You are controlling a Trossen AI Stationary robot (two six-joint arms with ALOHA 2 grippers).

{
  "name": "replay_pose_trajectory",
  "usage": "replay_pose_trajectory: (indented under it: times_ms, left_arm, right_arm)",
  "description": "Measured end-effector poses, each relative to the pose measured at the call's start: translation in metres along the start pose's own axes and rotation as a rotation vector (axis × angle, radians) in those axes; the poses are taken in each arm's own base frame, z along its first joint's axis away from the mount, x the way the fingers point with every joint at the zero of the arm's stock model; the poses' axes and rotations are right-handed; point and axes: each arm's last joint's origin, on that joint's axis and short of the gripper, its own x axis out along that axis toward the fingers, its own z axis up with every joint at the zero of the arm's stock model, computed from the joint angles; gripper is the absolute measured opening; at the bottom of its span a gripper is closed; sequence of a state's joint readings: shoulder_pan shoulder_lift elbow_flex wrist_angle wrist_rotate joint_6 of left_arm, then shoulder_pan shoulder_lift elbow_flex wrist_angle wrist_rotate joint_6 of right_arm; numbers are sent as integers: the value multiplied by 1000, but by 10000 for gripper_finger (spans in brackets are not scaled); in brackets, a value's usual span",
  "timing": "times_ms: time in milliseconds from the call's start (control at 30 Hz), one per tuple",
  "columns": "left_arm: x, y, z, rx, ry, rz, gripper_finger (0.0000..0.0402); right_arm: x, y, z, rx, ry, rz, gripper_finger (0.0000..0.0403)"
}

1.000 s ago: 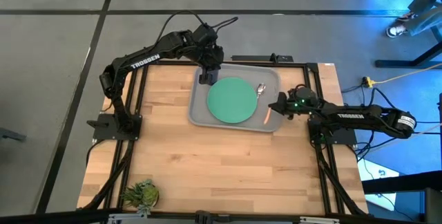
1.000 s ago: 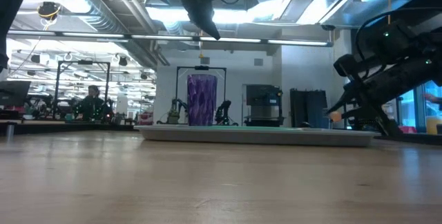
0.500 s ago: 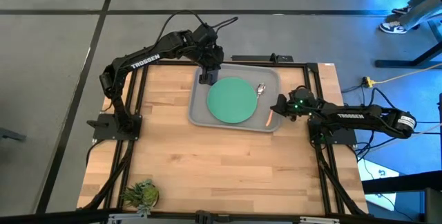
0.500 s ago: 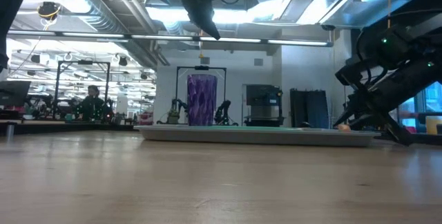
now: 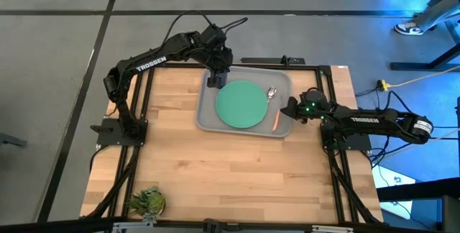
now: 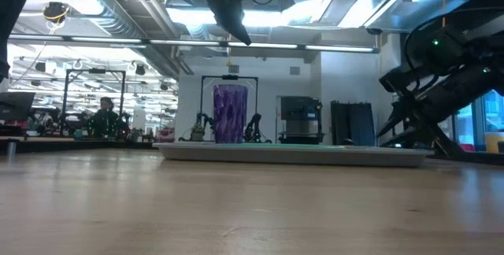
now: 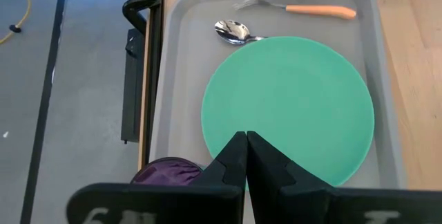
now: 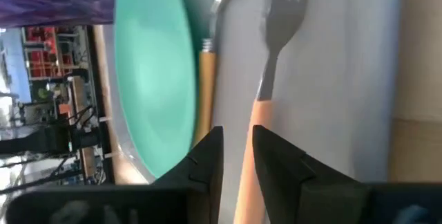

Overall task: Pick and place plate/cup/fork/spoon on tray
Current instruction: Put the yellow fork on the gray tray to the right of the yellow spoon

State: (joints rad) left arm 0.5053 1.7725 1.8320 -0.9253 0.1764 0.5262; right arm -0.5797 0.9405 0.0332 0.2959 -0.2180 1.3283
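Progress: all four pieces already lay on the tray (image 5: 205, 118), so the placing looked finished or very nearly so; what seemed left was for the arms to clear away.
Plate: the plate (image 5: 241, 104) sat flat at the tray's centre.
Cup: the cup (image 6: 230, 113) stood upright in the tray's 10 o'clock corner in the high view, just beside the plate's rim.
Spoon: the spoon (image 7: 233, 31) lay toward 2 o'clock of the plate, its bowl clear and its handle running under the plate's edge.
Fork: the fork (image 7: 293, 7) lay on the tray floor along the 3 o'clock side, beside the spoon, tines toward 12 o'clock.
Right gripper: the right gripper (image 8: 236, 156) was low at the tray's 3 o'clock rim, its fingers a narrow gap apart on either side of the fork's orange handle; whether they pressed on it could not be told.
Right arm pose: stretched nearly flat from its base at 3 o'clock, reaching toward 9 o'clock.
Left gripper: the left gripper (image 7: 246, 156) hung above the cup, fingers pressed together and holding nothing.
Left arm pose: arched up from its base at 9 o'clock, wrist pointing down over the tray's 10 o'clock corner.
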Motion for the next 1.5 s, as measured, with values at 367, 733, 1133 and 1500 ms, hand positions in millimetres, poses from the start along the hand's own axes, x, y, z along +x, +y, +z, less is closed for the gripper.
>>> replay_pose_trajectory:
  times_ms: [367,733,1133,1500]
  left_arm:
    - [0,0,0,-2,0,0,0]
    - [0,0,0,-4,0,0,0]
    - [0,1,1,-1,-9,17,0]
    - [0,2,2,-14,-23,26,0]
  right_arm:
    - [0,10,2,-64,-17,54,84]
    - [-1,13,9,-58,-214,51,62]
    - [-2,31,12,-128,-228,113,9]
    - [6,66,22,-254,-153,-120,5]
